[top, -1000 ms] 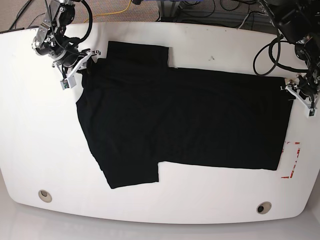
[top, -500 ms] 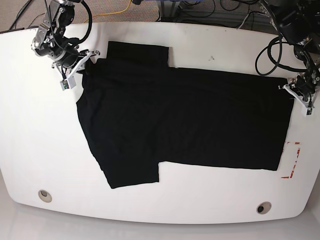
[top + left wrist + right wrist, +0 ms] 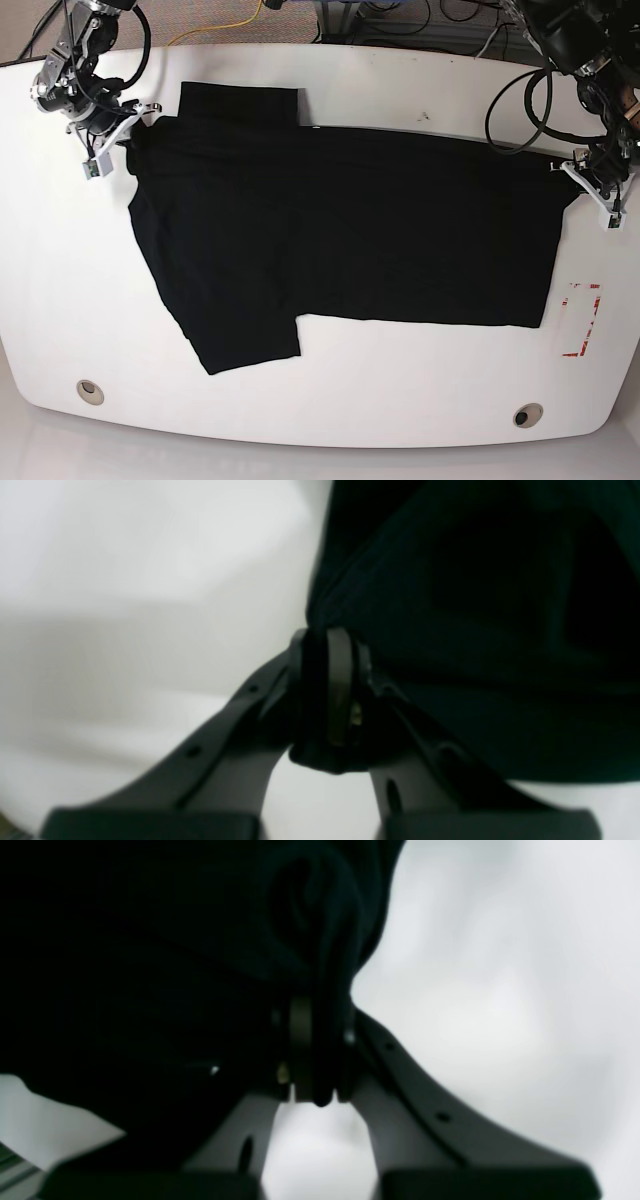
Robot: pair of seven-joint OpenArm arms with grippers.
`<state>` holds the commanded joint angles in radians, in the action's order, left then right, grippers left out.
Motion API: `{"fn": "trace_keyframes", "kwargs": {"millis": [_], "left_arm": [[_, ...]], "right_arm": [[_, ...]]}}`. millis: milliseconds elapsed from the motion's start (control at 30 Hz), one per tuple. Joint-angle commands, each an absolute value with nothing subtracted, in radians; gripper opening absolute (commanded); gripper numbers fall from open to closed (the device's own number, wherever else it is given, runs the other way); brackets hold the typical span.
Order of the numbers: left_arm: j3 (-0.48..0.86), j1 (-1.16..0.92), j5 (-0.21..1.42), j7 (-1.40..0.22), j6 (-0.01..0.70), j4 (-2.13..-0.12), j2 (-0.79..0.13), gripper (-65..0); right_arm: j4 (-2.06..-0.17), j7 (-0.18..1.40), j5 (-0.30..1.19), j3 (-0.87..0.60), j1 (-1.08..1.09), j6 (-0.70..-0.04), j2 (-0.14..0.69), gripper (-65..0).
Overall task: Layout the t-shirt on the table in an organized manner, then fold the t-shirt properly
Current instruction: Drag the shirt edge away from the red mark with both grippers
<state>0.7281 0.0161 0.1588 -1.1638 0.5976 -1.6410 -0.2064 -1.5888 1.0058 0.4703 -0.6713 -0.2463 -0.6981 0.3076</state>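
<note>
Both wrist views are blurry and mostly filled with dark cloth, so we can't read any weave or seams there, and the print on the t-shirt (image 3: 340, 240) doesn't show in any view. In the base view the arms are cut off at the top edge, with only their lower links and loops of black cable visible.

What we can make out: the left gripper (image 3: 325, 690) is clamped tight on a bunched fold of the t-shirt (image 3: 475, 630), black fabric squeezed between the two dark rounded pads with a bit poking out below them. Same story for the right gripper (image 3: 317, 1055), pinched closed on a thick roll of the t-shirt (image 3: 150, 965) that rises between its fingers.

In the base view the t-shirt lies spread flat and matte black across the middle of the table (image 3: 330, 400), body stretched sideways, one short sleeve toward the table's near edge and the other toward its far edge. The left gripper (image 3: 590, 185) holds the cloth's corner on the side of the table with the red tape rectangle (image 3: 583, 318); the right gripper (image 3: 115, 130) holds the opposite end.

The table is glossy white with curved edges, and two round metal grommet holes (image 3: 90, 391) sit near its front edge.
</note>
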Motion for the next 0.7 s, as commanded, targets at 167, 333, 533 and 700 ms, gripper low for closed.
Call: {"fn": "trace_keyframes", "kwargs": {"millis": [167,333,533,700], "left_arm": [[0.728,-0.056,0.159,-1.205,0.598,-1.751,-0.182,-61.9],[0.730,-0.140,0.159,-1.211,0.599,-1.830,-0.150,-61.9],[0.730,-0.219,0.162,-1.211,0.602,-1.842,-0.148,-61.9],[0.760,-0.242,0.163,-1.211,0.604,-1.844,-0.148,-61.7]], "right_arm": [[-1.577,1.007,0.472,-0.713,-0.263,-0.698,0.338,-65.0],[-1.584,1.010,0.478,-0.720,-0.303,-0.698,0.354,-65.0],[-1.584,1.010,0.478,-0.722,-0.343,-0.698,0.351,-64.8],[-1.584,1.010,0.479,-0.720,-0.361,-0.698,0.346,-64.4]]}}
